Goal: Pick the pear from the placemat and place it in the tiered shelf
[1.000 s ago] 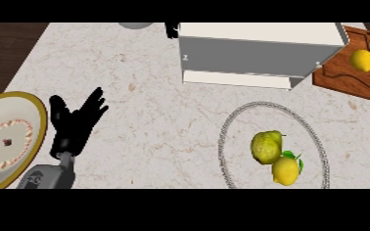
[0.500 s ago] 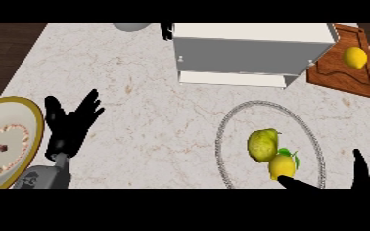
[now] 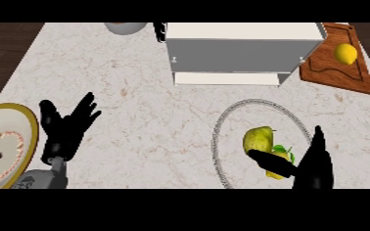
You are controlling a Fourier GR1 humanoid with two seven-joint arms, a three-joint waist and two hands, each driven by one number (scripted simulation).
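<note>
A yellow-green pear (image 3: 259, 138) lies on a round grey-rimmed placemat (image 3: 225, 127) at the lower right of the counter. Just below it sits a yellow lemon with a green leaf (image 3: 278, 157), partly covered by my right hand (image 3: 312, 165). That hand comes in from the lower edge, open, its thumb reaching across under the pear and its fingers pointing up beside it. The white tiered shelf (image 3: 239, 51) stands at the back centre. My left hand (image 3: 65, 129) rests open at the lower left, fingers up.
A gold-rimmed plate (image 3: 22, 127) lies at the left edge beside my left hand. A wooden cutting board (image 3: 325, 71) holding a lemon (image 3: 346, 54) sits at the back right. A grey bowl (image 3: 124, 28) is at the back edge left of the shelf.
My right hand has risen further into view over the placemat, its thumb now under the pear. The view has shifted slightly; my left hand keeps its place.
</note>
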